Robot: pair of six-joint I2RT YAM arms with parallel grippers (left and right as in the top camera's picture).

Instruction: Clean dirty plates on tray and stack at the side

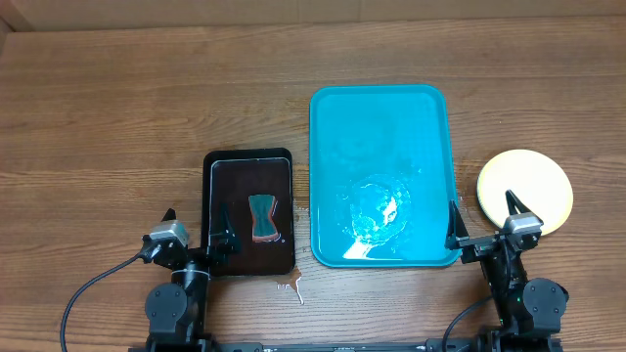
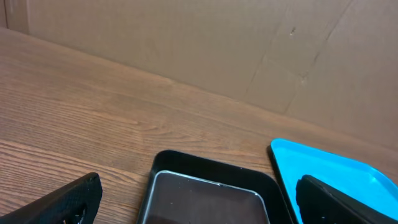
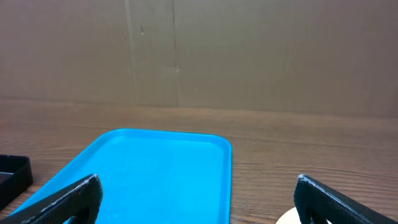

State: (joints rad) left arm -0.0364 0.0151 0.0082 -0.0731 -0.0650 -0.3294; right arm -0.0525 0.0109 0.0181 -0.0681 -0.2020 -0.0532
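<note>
The turquoise tray [image 1: 381, 117] lies at the table's middle with no plates on it, only a wet, glistening patch [image 1: 377, 210] near its front. To its right on the wood rests a pale yellow-green plate [image 1: 525, 186]; from above only the top one shows. My right gripper [image 1: 483, 220] stands open between the tray's front right corner and that plate, holding nothing. In the right wrist view the tray [image 3: 161, 168] lies ahead and a sliver of plate [image 3: 287, 218] shows low down. My left gripper [image 1: 199, 227] is open and empty at the black tray's front left.
A black tray [image 1: 249, 176] with a blue and red sponge [image 1: 264, 217] sits left of the turquoise tray. In the left wrist view it [image 2: 211, 174] lies between the fingers [image 2: 62, 202]. A small puddle [image 1: 290, 286] marks the wood. A cardboard wall [image 3: 199, 50] stands behind.
</note>
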